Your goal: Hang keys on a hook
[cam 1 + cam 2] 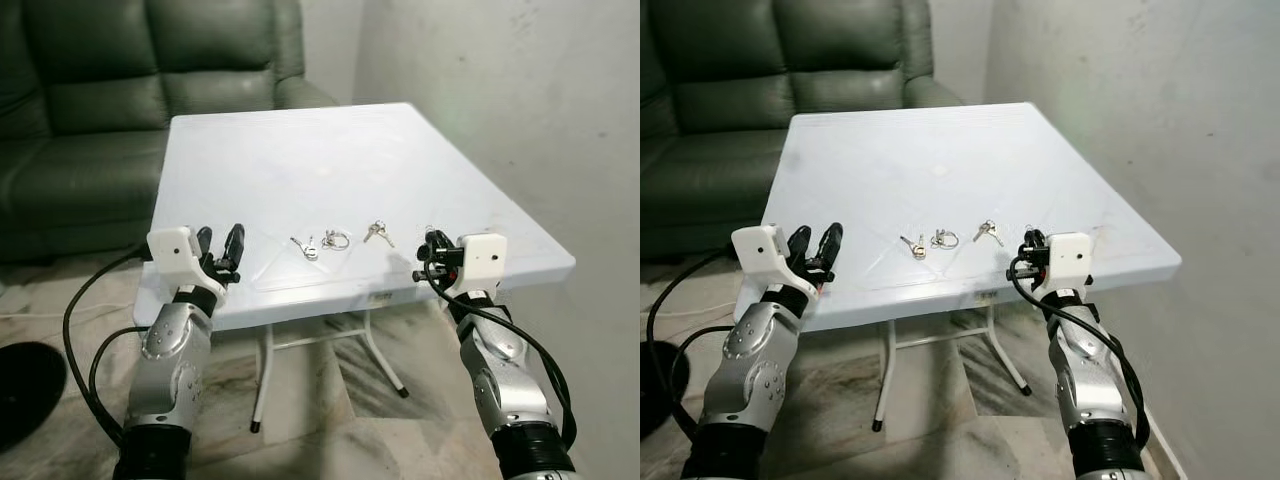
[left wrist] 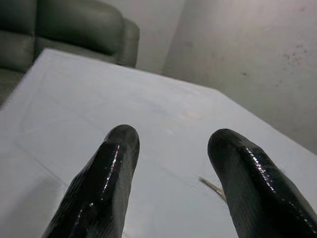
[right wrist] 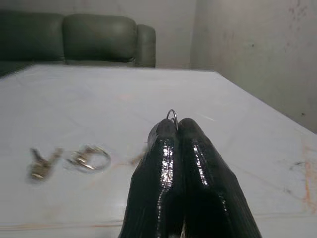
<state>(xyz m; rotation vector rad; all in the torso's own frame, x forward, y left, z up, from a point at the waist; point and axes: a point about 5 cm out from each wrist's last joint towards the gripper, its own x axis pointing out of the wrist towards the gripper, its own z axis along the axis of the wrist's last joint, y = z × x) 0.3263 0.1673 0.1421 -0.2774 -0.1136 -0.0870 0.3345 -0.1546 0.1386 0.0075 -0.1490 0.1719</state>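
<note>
1. Our right gripper sits at the worktop's near right edge — fingers pressed together, pinching a small key ring.
2. Our left gripper — fingers spread — hovers at the near left edge.
3. Three key sets lie along the near edge.

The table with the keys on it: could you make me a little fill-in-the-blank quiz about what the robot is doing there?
1. The key sets lie on a white ___.
2. The left gripper has its fingers ___.
3. The right gripper is shut on a small metal ___.
4. Behind the table stands a dark green ___.

Missing words: table; open; ring; sofa.
</note>
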